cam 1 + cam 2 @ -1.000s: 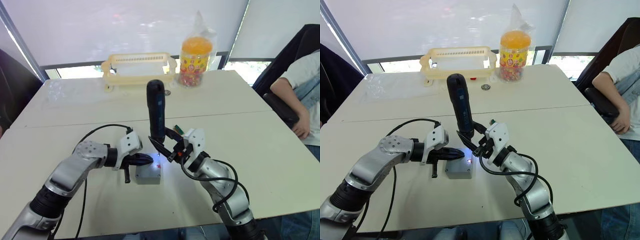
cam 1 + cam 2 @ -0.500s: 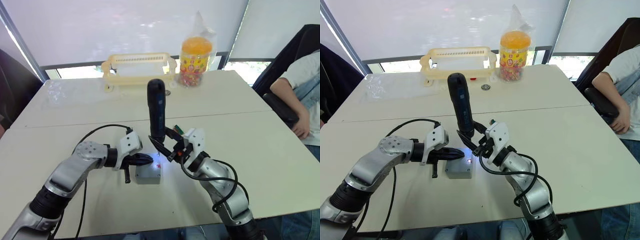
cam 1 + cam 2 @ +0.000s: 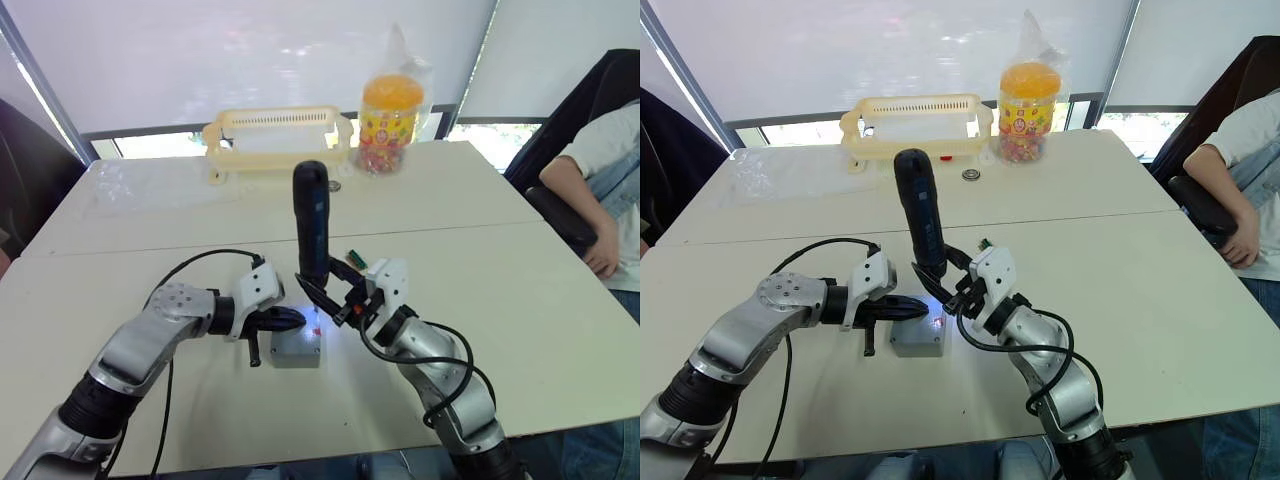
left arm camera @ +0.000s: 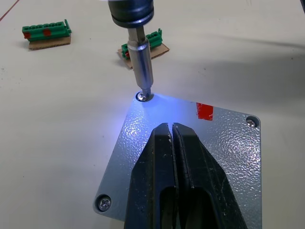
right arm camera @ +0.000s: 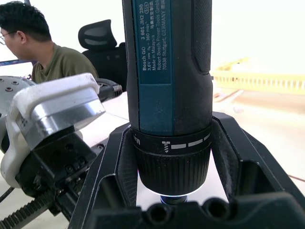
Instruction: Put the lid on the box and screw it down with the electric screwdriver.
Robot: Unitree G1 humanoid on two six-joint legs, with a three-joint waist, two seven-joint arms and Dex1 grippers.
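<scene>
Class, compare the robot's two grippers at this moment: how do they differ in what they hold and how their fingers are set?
The right gripper is clamped around the electric screwdriver, holding it upright; the left gripper holds nothing. The right gripper's fingers sit apart on either side of the tool's barrel, while the left gripper's fingers are pressed together, lying flat over the lid. Both work at the same box.

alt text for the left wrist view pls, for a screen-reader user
The electric screwdriver stands with its metal bit in a corner screw of the grey lid, lit by a blue-white glow. The left hand, fingers shut, presses on the lid near a red mark, and two green connector pieces lie on the table beyond.
</scene>
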